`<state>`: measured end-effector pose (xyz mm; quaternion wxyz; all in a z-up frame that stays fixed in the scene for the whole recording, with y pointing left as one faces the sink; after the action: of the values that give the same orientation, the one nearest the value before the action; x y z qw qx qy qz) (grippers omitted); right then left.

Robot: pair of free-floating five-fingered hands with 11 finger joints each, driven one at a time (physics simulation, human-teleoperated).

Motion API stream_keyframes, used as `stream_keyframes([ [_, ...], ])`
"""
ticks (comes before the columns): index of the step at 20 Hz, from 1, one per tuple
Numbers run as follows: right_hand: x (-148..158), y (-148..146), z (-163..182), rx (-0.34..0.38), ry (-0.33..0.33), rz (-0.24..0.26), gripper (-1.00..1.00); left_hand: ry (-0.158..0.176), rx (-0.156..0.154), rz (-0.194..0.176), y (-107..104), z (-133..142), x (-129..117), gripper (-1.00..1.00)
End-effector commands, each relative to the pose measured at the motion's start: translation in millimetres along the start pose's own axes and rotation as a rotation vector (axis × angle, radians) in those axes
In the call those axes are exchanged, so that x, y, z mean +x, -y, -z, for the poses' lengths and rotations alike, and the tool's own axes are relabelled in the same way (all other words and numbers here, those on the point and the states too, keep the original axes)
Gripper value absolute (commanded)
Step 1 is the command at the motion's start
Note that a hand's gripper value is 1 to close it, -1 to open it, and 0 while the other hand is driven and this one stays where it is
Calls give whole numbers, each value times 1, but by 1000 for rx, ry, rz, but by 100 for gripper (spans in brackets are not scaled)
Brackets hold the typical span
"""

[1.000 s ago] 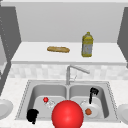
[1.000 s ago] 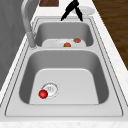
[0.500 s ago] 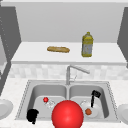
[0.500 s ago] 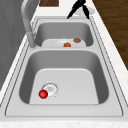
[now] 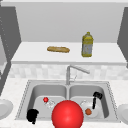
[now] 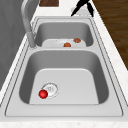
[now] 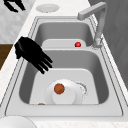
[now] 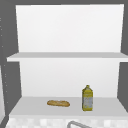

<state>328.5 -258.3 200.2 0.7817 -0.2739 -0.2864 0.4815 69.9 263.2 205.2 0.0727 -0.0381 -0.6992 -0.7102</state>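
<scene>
Now the right hand (image 7: 30, 53) hangs empty, straight fingers (image 7: 44, 65) pointing down toward the plate (image 7: 65, 96).

1. Right hand (image 5: 96, 98), front view, about 4 o'clock from frame centre. Palm up top, fingers straight, pointing down toward 6 o'clock.
2. Same right hand (image 7: 31, 52) in the right side view, at 9 o'clock. Palm broad, fingers spread and straight, aimed toward 4 o'clock, holding nothing.
3. Left hand (image 5: 32, 115), front view, at 7 o'clock, low in frame. Dark compact shape; finger pose cannot be told.
4. Left hand (image 7: 13, 5) in the right side view, far corner at 11 o'clock, cut off by the frame edge.
5. A hand (image 6: 83, 5) at 1 o'clock in the left side view, fingers splayed downward.
</scene>
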Motion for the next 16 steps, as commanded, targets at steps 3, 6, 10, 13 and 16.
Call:
stream_keyframes([
  [3, -14, 2, -12, -24, 29, 6, -100, 0, 0, 0, 0, 0, 0, 0],
  [6, -25, 5, -12, -5, 43, 20, -100, 0, 0, 0, 0, 0, 0, 0],
  [10, -38, 12, -12, 6, 57, 31, -100, 0, 0, 0, 0, 0, 0, 0],
  [13, -49, 18, -12, 17, 60, 38, -100, 0, 0, 0, 0, 0, 0, 0],
  [16, -61, 24, -11, 22, 67, 42, -100, 0, 0, 0, 0, 0, 0, 0],
])
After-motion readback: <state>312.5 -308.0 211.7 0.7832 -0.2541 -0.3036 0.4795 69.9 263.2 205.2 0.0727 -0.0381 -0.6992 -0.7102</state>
